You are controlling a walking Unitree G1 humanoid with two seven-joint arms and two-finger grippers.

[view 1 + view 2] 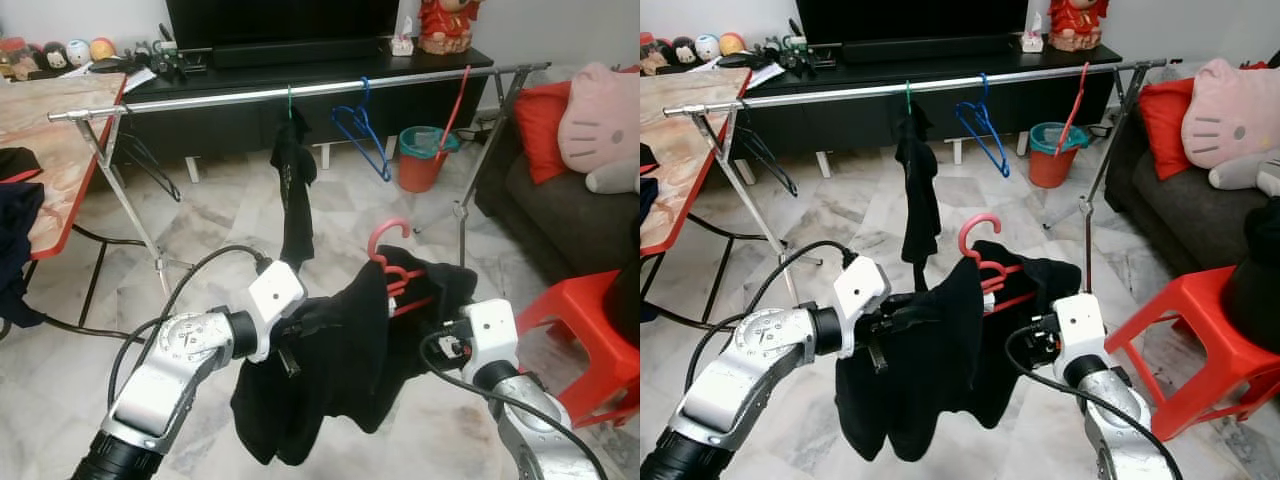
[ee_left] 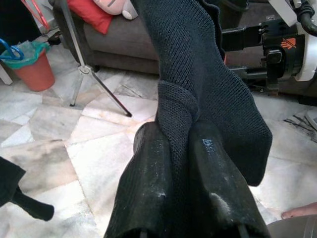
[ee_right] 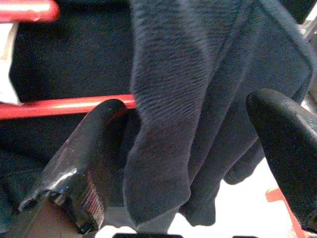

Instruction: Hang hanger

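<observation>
A red hanger (image 1: 388, 240) carries a black garment (image 1: 340, 370), held up low in front of me between both arms. My left gripper (image 2: 181, 134) is shut on a fold of the garment's knit fabric at its left side. My right gripper (image 3: 185, 104) is open at the right side. Its fingers (image 3: 94, 153) straddle a hanging fold of the garment, close to the hanger's red bar (image 3: 59, 106). The silver clothes rail (image 1: 400, 82) runs across the room beyond, above the hanger's hook.
On the rail hang a green hanger with a black garment (image 1: 293, 170), a blue hanger (image 1: 360, 130) and a red hanger (image 1: 455, 100). A red bin (image 1: 425, 155) stands behind it. A red stool (image 1: 590, 330) and sofa (image 1: 560, 220) lie right, a table (image 1: 50, 150) left.
</observation>
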